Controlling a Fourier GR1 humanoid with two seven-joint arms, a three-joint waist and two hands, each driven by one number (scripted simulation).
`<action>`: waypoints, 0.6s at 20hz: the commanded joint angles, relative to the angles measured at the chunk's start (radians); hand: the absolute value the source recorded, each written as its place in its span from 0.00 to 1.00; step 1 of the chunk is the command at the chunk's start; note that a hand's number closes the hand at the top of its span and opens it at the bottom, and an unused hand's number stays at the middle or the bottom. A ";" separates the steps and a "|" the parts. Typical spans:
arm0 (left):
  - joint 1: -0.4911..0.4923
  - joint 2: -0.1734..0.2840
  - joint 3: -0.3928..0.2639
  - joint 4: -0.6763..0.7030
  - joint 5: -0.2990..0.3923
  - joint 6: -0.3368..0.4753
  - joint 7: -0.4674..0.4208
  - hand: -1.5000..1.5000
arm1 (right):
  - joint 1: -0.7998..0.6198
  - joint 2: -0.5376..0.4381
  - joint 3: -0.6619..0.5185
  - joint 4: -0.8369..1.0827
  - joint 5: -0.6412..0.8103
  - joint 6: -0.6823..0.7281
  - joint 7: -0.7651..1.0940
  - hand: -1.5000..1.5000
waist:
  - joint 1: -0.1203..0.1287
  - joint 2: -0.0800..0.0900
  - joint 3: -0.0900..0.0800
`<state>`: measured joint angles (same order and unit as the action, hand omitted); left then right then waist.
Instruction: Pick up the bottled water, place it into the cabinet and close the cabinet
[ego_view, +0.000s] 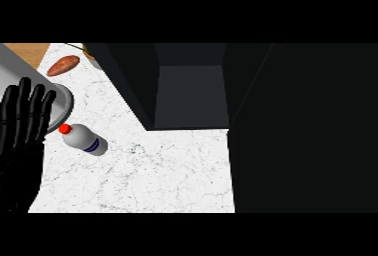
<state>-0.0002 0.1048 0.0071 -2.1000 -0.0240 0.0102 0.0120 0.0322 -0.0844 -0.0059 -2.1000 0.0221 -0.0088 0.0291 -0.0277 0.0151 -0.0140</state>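
Resting at the desk's (170, 170) left edge, left hand (22, 125): fingers (24, 97) straight, spread, holding nothing. Right hand: not visible. Bottled water (85, 140): standing upright near the left edge, just right of the fingers, red cap on top. Cabinet (188, 95): open at the far edge. Sweet potato (63, 65): far-left corner. Risk: a rounded bottle standing upright may tip over if nudged.

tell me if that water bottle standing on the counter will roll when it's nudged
Probably not: the bottle stands upright, so it would slide or tip rather than roll across the smooth counter. It looks rigid and small.
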 joint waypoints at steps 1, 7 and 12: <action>-0.010 -0.013 -0.017 0.026 0.010 -0.017 -0.012 0.00 | 0.087 -0.014 0.014 -0.049 0.015 0.040 -0.044 0.00 | 0.023 -0.016 0.014; 0.013 -0.098 0.004 0.151 0.203 -0.004 0.124 0.00 | 0.123 0.063 0.070 -0.025 -0.215 0.100 0.061 0.00 | 0.036 0.004 0.014; 0.032 -0.081 0.062 0.092 0.296 0.017 0.277 0.00 | 0.255 0.067 0.123 -0.113 -0.314 0.141 0.132 0.00 | 0.024 -0.019 0.014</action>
<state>0.0033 0.0370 0.0429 -1.9952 0.1926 0.0116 0.1881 0.2074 -0.0478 0.0641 -2.1844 -0.2177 0.1106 0.1164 -0.0048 0.0010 -0.0002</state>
